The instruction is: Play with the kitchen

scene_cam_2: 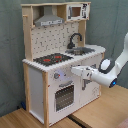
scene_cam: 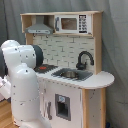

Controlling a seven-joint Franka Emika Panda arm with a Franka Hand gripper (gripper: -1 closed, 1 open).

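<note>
grey backdrop | kitchen (scene_cam_2: 55,75) | gripper (scene_cam_2: 74,71) at its front panel

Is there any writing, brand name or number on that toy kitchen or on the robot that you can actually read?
None can be read.
Kitchen: no legible words or numbers in either exterior view.
Microwave: dark marks on its side panel in the first exterior view, too blurred to read.
Knobs: any markings are too small to tell.
Robot arm: plain white, no visible label.
</note>
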